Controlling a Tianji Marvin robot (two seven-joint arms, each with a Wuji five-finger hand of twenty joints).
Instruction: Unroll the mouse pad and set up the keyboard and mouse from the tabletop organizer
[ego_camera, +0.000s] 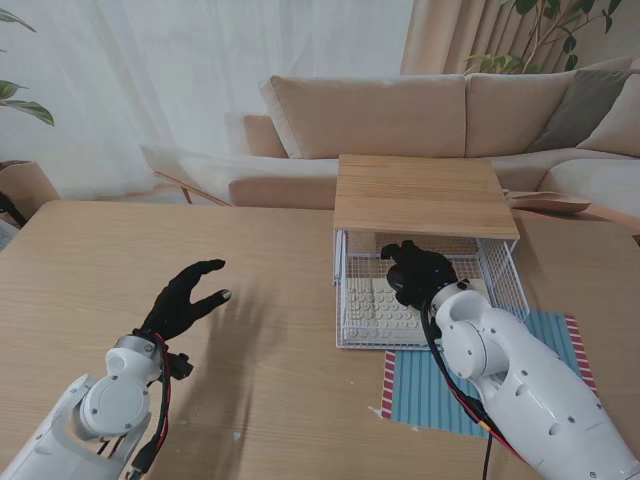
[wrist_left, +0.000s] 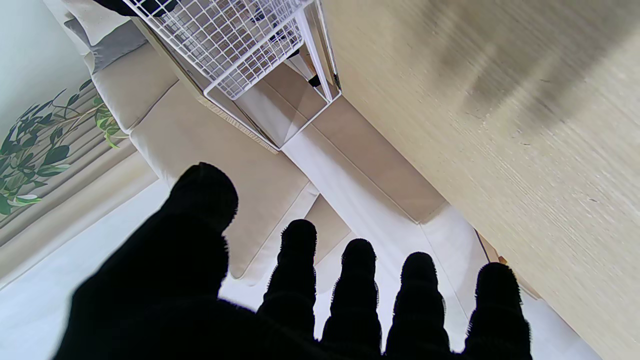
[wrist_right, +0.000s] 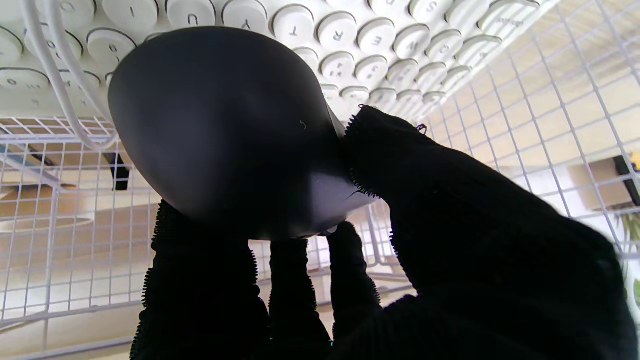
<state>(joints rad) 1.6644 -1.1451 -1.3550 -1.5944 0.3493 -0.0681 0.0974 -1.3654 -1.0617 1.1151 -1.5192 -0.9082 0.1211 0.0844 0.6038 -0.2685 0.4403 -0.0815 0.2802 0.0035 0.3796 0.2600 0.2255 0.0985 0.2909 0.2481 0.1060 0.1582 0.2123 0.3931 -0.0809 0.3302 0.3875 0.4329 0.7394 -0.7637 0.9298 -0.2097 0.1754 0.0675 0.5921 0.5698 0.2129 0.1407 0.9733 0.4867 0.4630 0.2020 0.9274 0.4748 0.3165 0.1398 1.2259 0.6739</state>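
Wooden table (ego_camera: 150, 240), one wire organizer (ego_camera: 505, 275) holding one white keyboard (ego_camera: 375, 305). Our right hand (ego_camera: 410, 272) grasps one dark mouse (wrist_right: 220, 130) over the keys. One striped mouse pad (ego_camera: 430, 390) appears unrolled. Left hand (ego_camera: 185, 300) spread, released.

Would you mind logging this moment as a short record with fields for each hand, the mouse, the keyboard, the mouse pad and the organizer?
left hand: open, fingers spread, over bare table
right hand: inside organizer, shut on mouse
mouse: dark, gripped over the keyboard
keyboard: white, round keys, lying in organizer
mouse pad: striped blue, unrolled, nearer to me than organizer
organizer: white wire frame, wooden top
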